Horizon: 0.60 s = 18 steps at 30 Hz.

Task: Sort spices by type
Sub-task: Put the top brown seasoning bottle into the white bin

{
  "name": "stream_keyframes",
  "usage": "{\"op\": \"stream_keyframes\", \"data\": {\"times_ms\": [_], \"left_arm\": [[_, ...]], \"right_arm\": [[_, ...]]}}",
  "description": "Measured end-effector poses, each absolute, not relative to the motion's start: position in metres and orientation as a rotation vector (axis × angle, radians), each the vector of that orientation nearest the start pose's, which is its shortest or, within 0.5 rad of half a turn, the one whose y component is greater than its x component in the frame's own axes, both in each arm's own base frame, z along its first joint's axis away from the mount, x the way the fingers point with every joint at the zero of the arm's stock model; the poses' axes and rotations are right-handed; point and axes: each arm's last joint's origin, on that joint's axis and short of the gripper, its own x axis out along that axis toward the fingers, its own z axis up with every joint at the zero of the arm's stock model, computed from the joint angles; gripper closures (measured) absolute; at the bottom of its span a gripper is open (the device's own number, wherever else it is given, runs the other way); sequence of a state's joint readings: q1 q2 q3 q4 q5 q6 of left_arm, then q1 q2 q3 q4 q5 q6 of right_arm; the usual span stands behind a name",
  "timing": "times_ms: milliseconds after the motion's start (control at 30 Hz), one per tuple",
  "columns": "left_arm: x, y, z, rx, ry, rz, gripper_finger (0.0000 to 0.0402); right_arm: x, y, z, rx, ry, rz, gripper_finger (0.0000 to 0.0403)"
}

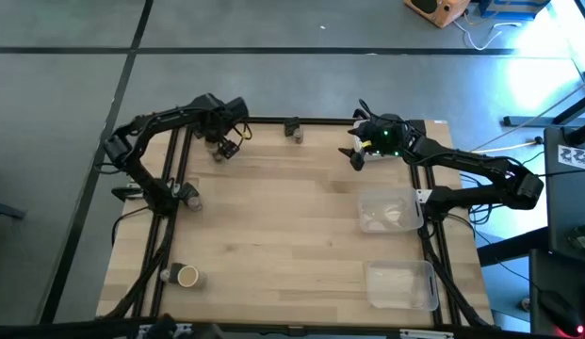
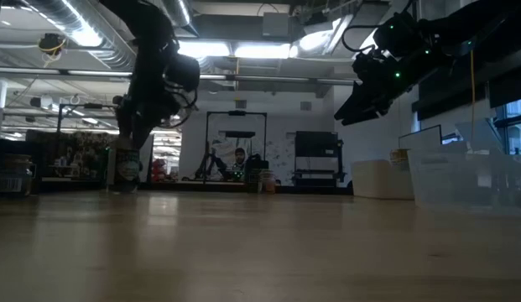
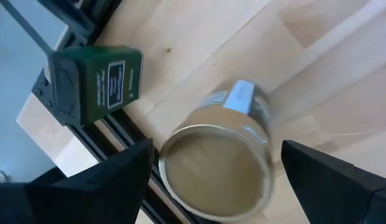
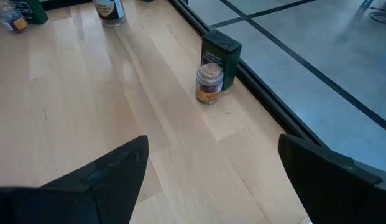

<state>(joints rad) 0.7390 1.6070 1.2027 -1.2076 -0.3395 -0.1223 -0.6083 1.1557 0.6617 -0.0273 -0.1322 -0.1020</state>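
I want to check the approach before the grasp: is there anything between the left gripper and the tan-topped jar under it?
Nothing visible is in the way. The left gripper is open, with the tan-topped jar in the gap between its fingers. The green tin stands to one side, clear of that gap.

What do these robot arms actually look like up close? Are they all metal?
Both are dark, jointed and slim, with black cables running along them. The left pincer and the right pincer each end in two flat, dark, wedge-shaped fingers. Small green lights glow on the right arm's wrist. Their material can't be told.
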Motion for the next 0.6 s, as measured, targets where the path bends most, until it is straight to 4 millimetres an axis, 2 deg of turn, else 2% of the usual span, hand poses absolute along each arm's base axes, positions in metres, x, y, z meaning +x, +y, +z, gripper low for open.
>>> {"op": "stream_keyframes", "data": {"times_ms": [133,600], "left_arm": [[0.19,0.192,0.222,-0.439,1.624,0.935,0.0066],[0.189,0.187,0.198,-0.507,1.587,0.841,0.0069]], "right_arm": [[0.2,-0.135,0.234,0.092,0.513,-0.439,0.0045],[0.2,-0.135,0.234,0.092,0.511,-0.439,0.0045]]}}
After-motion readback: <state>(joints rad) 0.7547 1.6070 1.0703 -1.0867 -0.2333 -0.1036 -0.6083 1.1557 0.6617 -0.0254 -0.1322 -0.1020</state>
